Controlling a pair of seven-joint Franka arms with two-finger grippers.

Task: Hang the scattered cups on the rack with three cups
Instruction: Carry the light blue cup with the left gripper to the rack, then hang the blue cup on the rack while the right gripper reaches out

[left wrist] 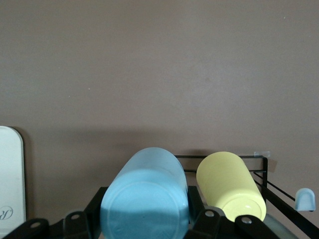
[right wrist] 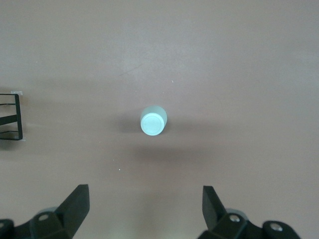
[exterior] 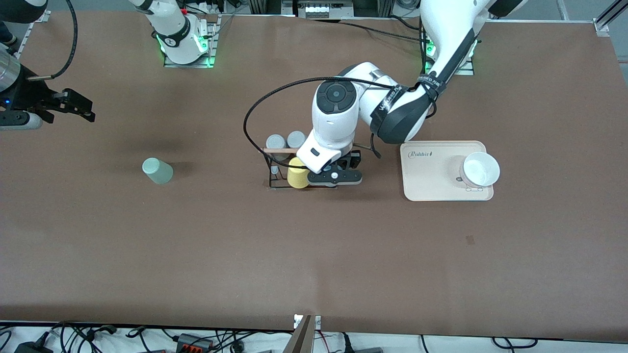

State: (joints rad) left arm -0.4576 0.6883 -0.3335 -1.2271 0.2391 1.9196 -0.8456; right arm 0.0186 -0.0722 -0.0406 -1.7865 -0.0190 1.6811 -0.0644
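My left gripper [exterior: 335, 176] is at the black wire rack [exterior: 271, 172], beside the yellow cup [exterior: 298, 172], on the side toward the left arm's end. In the left wrist view it [left wrist: 145, 209] is shut on the light blue cup [left wrist: 144, 199], next to the yellow cup [left wrist: 229, 184] and the rack's wire [left wrist: 219, 157]. The blue cup is hidden in the front view. The mint-green cup [exterior: 157, 170] sits alone on the table toward the right arm's end. My right gripper [exterior: 81, 108] is open and empty up in the air; its wrist view [right wrist: 144, 204] shows the mint cup [right wrist: 152, 121] ahead.
Two grey cups [exterior: 285, 140] hang on the rack by its wooden rod [exterior: 274, 150]. A cream tray [exterior: 427, 176] with a white bowl [exterior: 480, 169] lies toward the left arm's end; its edge [left wrist: 10, 179] shows in the left wrist view. A rack corner [right wrist: 15, 117] shows in the right wrist view.
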